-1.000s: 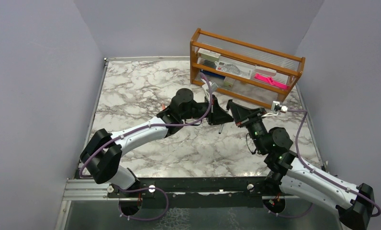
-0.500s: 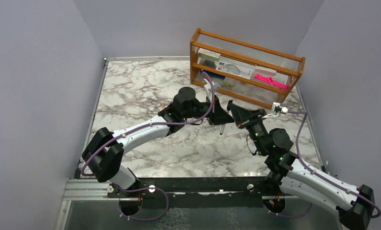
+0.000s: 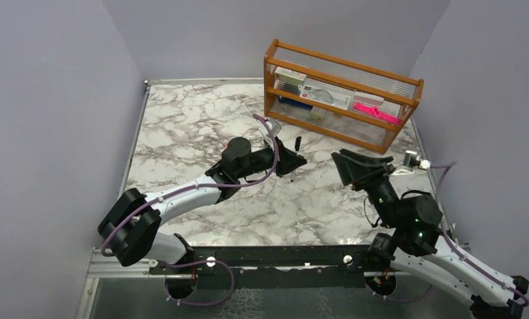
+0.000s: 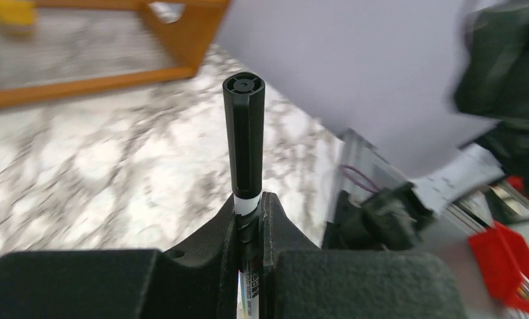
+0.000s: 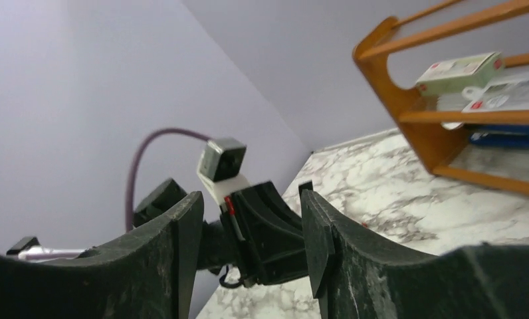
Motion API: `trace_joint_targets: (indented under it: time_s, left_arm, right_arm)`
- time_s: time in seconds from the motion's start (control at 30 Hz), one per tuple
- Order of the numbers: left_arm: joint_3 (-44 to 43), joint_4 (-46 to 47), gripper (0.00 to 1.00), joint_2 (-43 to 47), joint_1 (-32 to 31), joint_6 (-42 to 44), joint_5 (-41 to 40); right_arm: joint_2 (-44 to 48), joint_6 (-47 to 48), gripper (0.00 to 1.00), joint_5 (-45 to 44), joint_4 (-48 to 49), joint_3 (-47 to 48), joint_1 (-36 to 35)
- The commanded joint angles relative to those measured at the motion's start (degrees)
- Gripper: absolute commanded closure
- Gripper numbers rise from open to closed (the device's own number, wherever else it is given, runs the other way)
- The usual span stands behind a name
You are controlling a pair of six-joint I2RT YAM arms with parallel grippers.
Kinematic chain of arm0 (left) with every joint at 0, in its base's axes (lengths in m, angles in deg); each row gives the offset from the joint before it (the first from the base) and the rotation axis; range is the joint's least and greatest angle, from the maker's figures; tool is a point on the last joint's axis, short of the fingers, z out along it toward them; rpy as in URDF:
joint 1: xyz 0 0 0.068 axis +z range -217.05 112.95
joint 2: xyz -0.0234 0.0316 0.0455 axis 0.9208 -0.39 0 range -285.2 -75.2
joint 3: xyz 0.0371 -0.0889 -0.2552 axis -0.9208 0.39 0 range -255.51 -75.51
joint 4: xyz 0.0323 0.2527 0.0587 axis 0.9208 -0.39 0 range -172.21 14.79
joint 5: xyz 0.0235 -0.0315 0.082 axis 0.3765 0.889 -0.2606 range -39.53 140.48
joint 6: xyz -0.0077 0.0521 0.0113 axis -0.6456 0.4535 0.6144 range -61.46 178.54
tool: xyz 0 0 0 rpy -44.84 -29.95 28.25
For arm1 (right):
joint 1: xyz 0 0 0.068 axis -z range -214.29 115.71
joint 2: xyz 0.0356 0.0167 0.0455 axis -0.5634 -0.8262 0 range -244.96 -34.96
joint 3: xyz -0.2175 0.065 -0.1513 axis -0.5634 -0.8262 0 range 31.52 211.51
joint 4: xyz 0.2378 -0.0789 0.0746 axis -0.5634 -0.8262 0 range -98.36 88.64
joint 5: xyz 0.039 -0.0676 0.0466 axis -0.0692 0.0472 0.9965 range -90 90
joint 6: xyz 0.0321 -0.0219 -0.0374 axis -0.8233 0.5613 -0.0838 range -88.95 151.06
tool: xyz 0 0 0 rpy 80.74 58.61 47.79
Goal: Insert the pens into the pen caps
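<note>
My left gripper (image 3: 296, 159) is shut on a silvery-grey pen, which stands roughly upright over the middle of the marble table. In the left wrist view the pen (image 4: 252, 286) runs up between the closed fingers of the left gripper (image 4: 248, 203). A black pen cap (image 4: 244, 133) sits on the pen's upper end, and the same pen cap (image 3: 297, 142) pokes out above the gripper from overhead. My right gripper (image 3: 340, 169) hangs to the right, apart from the left one. The right gripper (image 5: 252, 199) is open and nothing lies between its fingers. Other pens and caps are out of view.
A wooden rack (image 3: 341, 100) stands at the back right of the table, holding small boxes and a bright pink strip (image 3: 375, 111). Grey walls close in the table on the left, back and right. The arm bases sit along the near edge.
My right gripper has opened and drawn back to the right, away from the left gripper. The left arm has pulled back to the left, keeping the capped pen.
</note>
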Motion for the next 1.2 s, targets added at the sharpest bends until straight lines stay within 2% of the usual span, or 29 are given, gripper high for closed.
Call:
trace_joint_targets:
  time_s: [0.0,0.1,0.17,0.23,0.4,0.47,0.53,0.77,0.87,1.03,1.17]
  left_arm:
    - [1.2,-11.01,1.0,1.77,0.14,3.04,-21.42]
    - [-2.71,-23.66,1.0,-0.45,0.55,0.7,-36.5]
    - [-7.23,-33.71,1.0,-3.89,1.86,-1.98,-42.25]
    - [-10.28,-40.2,1.0,-7.11,4.41,-6.26,-44.28]
    - [-10.75,-40.98,0.99,-13.65,9.47,-9.38,-43.08]
    - [-13.97,-45.14,0.98,-17.6,9.96,-9.22,-44.28]
    - [-17.21,-49.35,0.98,-22.44,10.02,-9.98,-45.6]
    - [-19.56,-49.59,0.96,-27.21,10.51,-11.16,-47.02]
    - [-19.42,-49.25,0.91,-28.16,11.84,-10.82,-47.27]
    - [-18.42,-49.45,0.88,-28.02,13.14,-10.46,-48.31]
    - [-17.55,-49.03,0.79,-25.79,13.14,-9.98,-48.53]
  right_arm:
    - [2.95,6.73,0.44,-7.1,-8.05,4.27,-0.2]
    - [3.47,6.11,0.45,-9.64,-15.22,4.86,-0.23]
    - [3.99,4.7,0.51,-9.59,-18.92,4.5,-0.21]
    - [4.87,2.84,0.58,-9.45,-21.36,3.71,-0.23]
    - [9.69,1.4,0.69,-8.9,-22.77,-0.29,-0.21]
    - [10.97,1.55,0.87,-9.15,-23.75,-0.79,-0.23]
    - [11.23,1.47,0.95,-9.68,-25.65,-0.35,-0.17]
    - [11.23,-0.62,0.99,-9.46,-30.31,-1.1,-0.23]
    - [11.83,-2.41,0.99,-9.36,-32.21,-1.89,-0.23]
    - [13.56,-3.98,0.99,-10.08,-34.15,-2.89,-0.23]
    - [13.95,-4.26,0.99,-10.79,-35.08,-3.13,-0.21]
